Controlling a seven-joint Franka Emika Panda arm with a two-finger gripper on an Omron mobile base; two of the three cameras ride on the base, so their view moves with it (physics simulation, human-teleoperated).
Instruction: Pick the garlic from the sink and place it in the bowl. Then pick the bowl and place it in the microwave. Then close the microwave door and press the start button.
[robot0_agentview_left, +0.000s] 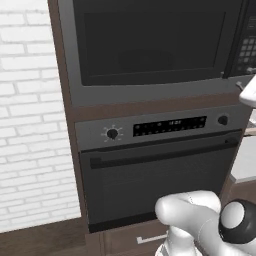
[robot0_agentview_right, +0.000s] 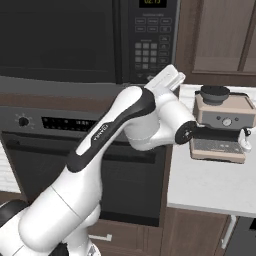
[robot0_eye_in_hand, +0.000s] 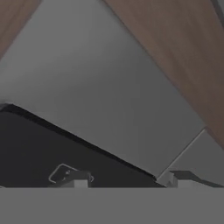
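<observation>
This is a home kitchen. A built-in microwave (robot0_agentview_left: 150, 45) with a dark glass door and side keypad (robot0_agentview_right: 150, 52) sits in a brown wood cabinet column. Directly below the microwave is a knobbed wall oven (robot0_agentview_left: 160, 170) with a long bar handle. Left of the microwave runs a white brick wall (robot0_agentview_left: 30, 115); to its right, a pale counter (robot0_agentview_right: 215, 185) carries what looks like an espresso machine (robot0_agentview_right: 220, 125).

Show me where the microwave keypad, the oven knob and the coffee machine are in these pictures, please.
Microwave keypad (robot0_agentview_right: 150, 52): right base view, on the grid of grey buttons.
Oven knob (robot0_agentview_left: 112, 133): left base view, on the dark round dial at the panel's left.
Coffee machine (robot0_agentview_right: 220, 125): right base view, on its tan front, standing on the white counter.
</observation>
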